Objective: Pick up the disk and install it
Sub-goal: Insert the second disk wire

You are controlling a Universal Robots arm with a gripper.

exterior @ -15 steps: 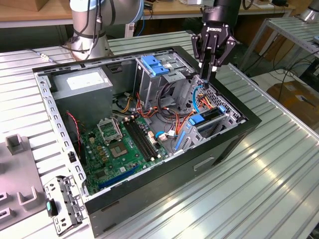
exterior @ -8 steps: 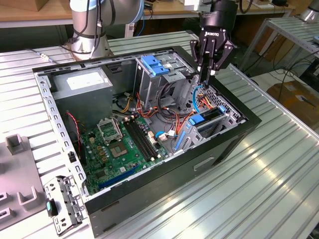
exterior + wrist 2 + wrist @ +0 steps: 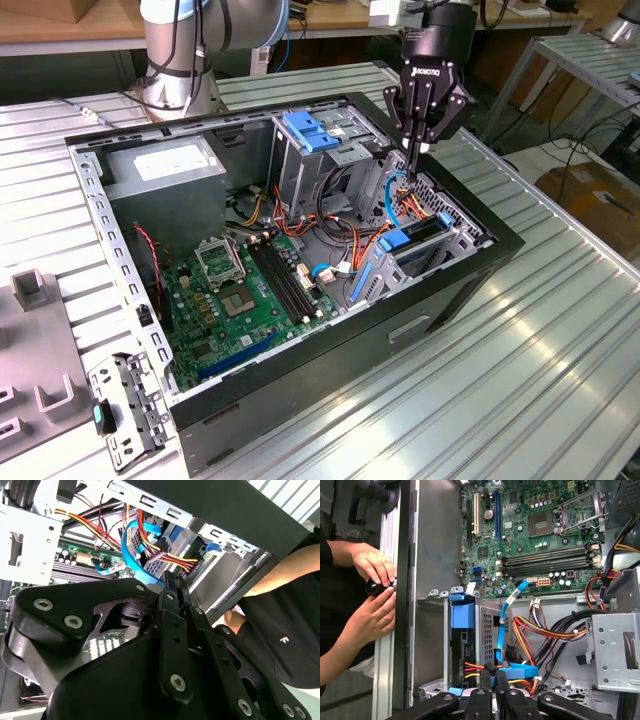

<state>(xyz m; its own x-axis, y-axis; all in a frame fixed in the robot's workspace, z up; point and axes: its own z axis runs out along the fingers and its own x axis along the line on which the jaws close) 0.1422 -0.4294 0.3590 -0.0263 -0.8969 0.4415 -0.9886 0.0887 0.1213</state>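
Gripper: the black gripper hangs above the open computer case, at the case's side toward the exterior view's right, with the tips pointing down into it.
Fingers: the two fingers are nearly closed and most likely hold something thin; in the first wrist view the tips stand just above the bundle of red, yellow and orange wires.
Disk: the disk sits already in the drive bay at the case's edge toward the exterior view's right, just under the gripper; its blue carrier frame and dark body show between the grey metal walls. In the first wrist view its blue frame is seen beside the perforated grey bay wall.
Cable: a thin blue cable curves down to a connector near the fingertips.
Motherboard: the green motherboard lies on the case floor, toward the exterior view's left of the disk.
Drive cage: a tall grey metal cage with a ribbed blue clip stands at the far side of the case.
Person: two hands hold a small black object at the outer edge of the case.
Surface: the case rests on a ribbed aluminium surface.
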